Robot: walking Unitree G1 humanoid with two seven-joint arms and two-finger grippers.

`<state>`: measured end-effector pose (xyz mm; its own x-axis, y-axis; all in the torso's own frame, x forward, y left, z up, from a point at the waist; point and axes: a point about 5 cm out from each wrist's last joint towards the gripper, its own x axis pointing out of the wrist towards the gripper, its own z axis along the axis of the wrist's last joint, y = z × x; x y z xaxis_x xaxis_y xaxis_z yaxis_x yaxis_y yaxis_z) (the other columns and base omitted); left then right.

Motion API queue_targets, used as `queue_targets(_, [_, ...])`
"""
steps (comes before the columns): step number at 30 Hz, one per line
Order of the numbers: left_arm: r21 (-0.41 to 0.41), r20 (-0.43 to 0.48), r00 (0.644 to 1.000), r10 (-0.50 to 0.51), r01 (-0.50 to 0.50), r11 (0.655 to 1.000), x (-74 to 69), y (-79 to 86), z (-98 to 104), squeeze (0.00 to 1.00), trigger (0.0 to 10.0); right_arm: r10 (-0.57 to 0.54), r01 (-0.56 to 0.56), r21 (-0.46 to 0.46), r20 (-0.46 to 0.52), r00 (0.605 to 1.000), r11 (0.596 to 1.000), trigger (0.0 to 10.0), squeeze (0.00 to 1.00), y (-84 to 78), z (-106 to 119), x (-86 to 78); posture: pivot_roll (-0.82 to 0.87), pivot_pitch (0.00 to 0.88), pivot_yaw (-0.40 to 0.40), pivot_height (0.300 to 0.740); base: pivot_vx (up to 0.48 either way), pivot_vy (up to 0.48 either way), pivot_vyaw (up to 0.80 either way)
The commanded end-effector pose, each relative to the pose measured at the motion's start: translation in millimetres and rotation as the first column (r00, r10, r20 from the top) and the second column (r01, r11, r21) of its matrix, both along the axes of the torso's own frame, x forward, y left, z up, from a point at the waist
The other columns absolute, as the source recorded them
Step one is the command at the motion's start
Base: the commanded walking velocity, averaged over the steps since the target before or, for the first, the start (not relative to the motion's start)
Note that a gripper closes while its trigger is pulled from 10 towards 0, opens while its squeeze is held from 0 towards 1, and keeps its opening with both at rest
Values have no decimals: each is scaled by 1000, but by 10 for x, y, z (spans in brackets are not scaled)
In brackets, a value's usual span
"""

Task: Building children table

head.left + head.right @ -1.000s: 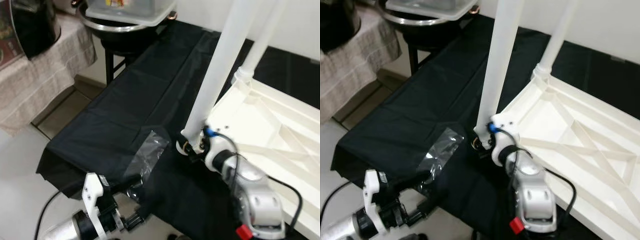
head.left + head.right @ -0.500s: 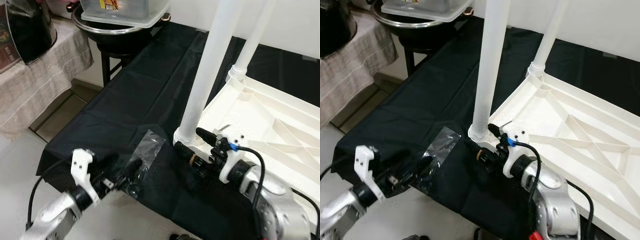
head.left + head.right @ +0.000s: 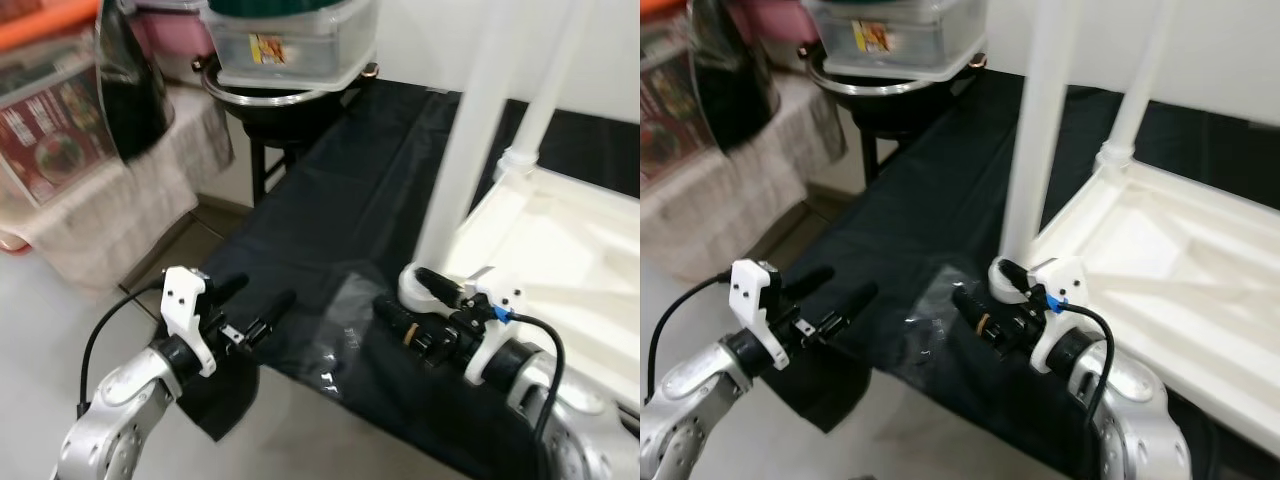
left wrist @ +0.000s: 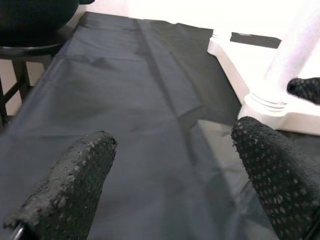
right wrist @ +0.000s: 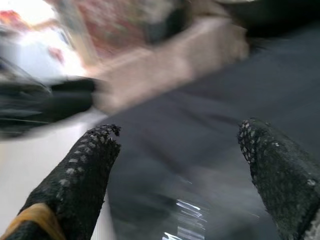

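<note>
The white children's table [image 3: 570,250] lies upside down on a black cloth [image 3: 340,190]. Two of its round white legs [image 3: 465,150] [image 3: 545,100] stand upward. My right gripper [image 3: 415,300] is open beside the base of the nearer leg [image 3: 425,285], one finger close to the collar, holding nothing. A clear plastic bag [image 3: 340,330] lies on the cloth between the grippers. My left gripper [image 3: 252,300] is open at the cloth's front corner, pointing across the cloth to the left of the bag. In the left wrist view its fingers [image 4: 70,190] frame the cloth, with the leg base [image 4: 265,102] beyond the right finger.
A black stand carries a metal bowl and a clear lidded container [image 3: 290,50] at the cloth's far end. A cloth-covered side table [image 3: 130,200] with a dark object [image 3: 130,90] stands at the left. The black cloth hangs over the front corner [image 3: 225,395] above pale floor [image 3: 60,300].
The whole view has shifted. My left gripper has moved away from the bag. My right gripper has come off the leg base and stands open beside it.
</note>
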<state>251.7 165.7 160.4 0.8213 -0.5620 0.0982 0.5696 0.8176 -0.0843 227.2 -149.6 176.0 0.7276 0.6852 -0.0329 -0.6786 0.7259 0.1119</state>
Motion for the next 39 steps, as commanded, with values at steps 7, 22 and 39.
queue_targets(7, [-7, 8, 1000, -9, 9, 1000, 45, -21, 7, 0, 10000, 112, -112, 19, 6, 994, 994, 10000, 0, 50, 26, -78, -46, 103, 26, 740, 0, 480, -800])
queue_targets(22, [-20, 47, 992, -115, 116, 993, -15, -101, 38, 0, 10000, 109, -109, -23, -25, 994, 994, 10000, 0, 31, -95, -20, -39, 102, 15, 740, 0, 32, -800])
queue_targets(39, [-64, -46, 989, 139, -142, 988, -6, -47, -240, 0, 10000, -237, 232, -155, -13, 972, 960, 10000, 0, -103, -357, 242, -26, 94, -2, 740, 0, 0, -800])
